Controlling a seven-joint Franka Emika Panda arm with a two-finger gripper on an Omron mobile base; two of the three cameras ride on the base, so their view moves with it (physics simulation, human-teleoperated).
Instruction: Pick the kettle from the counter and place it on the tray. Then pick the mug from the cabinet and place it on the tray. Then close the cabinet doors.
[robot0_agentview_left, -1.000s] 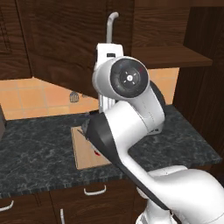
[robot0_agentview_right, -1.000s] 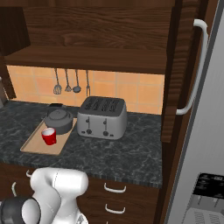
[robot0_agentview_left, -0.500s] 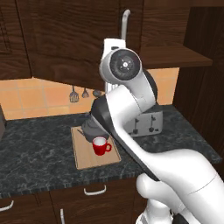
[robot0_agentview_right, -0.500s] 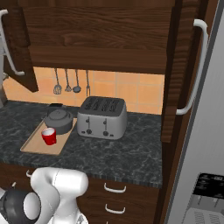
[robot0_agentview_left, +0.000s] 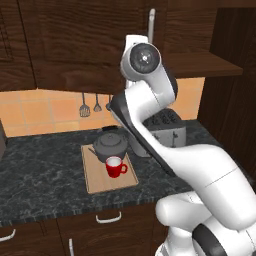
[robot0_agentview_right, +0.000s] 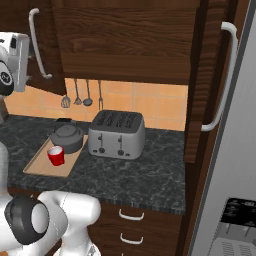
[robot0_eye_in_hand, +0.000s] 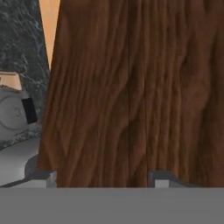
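Note:
The dark grey kettle (robot0_agentview_left: 111, 145) and the red mug (robot0_agentview_left: 116, 167) both stand on the light wood tray (robot0_agentview_left: 100, 185) on the black counter (robot0_agentview_left: 45, 170). They also appear in the right base view: kettle (robot0_agentview_right: 66, 137), mug (robot0_agentview_right: 56, 155), tray (robot0_agentview_right: 37, 165). My arm reaches up to the cabinet. One cabinet door (robot0_agentview_right: 50, 50), with a silver bar handle (robot0_agentview_right: 36, 45), hangs at an angle to the cabinet front. My gripper (robot0_eye_in_hand: 103, 179) faces that door's wood grain (robot0_eye_in_hand: 131, 87) at very close range. Its fingertips (robot0_eye_in_hand: 41, 177) stand wide apart, holding nothing.
A silver toaster (robot0_agentview_right: 116, 134) stands on the counter right of the tray. Utensils (robot0_agentview_right: 80, 97) hang on the orange tile wall. A tall wood panel with a long silver handle (robot0_agentview_right: 225, 75) and a grey appliance (robot0_agentview_right: 240, 175) close the right side.
My arm has risen and swung toward the cabinet. The door has swung inward, its handle moving right in both base views. Kettle, mug and tray have stayed put.

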